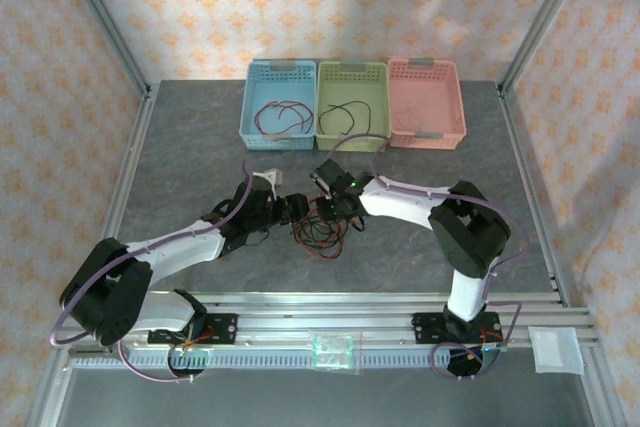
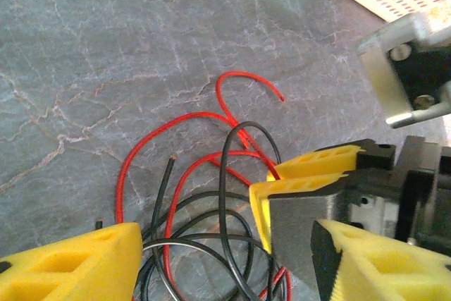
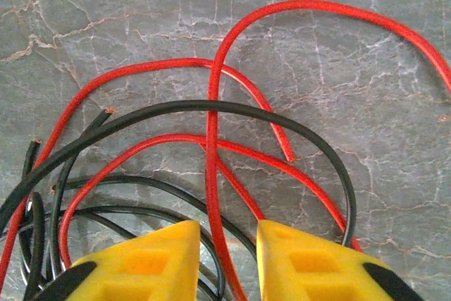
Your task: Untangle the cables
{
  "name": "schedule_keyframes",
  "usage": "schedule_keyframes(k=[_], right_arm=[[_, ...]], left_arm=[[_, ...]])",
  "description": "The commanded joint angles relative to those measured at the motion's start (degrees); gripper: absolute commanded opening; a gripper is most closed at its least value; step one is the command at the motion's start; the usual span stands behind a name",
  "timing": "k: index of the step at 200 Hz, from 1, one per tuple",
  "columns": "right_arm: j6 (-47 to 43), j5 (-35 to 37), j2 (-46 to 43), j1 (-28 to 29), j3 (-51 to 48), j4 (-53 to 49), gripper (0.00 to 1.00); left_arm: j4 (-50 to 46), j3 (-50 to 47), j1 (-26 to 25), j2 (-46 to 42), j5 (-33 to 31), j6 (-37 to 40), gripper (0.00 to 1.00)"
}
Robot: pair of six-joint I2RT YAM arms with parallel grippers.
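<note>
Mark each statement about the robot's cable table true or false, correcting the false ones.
1. A reddish cable lies in the blue basket. True.
2. The green basket holds a white cable. False: it holds a black cable.
3. A red cable runs between the fingers of the right gripper. True.
4. The tangle on the table is all black cables. False: red and black ones mix.
5. The left gripper is shut. False: its fingers stand wide apart.
</note>
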Motion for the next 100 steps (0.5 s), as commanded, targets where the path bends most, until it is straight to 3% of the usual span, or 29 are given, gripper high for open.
schedule_keyframes(k=[1,70,100], right_arm=[[-0.95,2.75,0.56,0.07,2.38,-0.74,0.21],[-5.04,0.63,-5.66,0.13,0.30,1.05,0.00],[-5.92,0.30,-7.89,0.09,0.40,1.34,0.00]], left_arm=[[5.21,-1.32,-0.55,1.42,0.81,-2.54,0.66],[3.88,3.56,-0.49,8.02,0.30,-0.99,0.65],[5.13,3.78,-0.55,11.29,0.76,-0.62,0.63]])
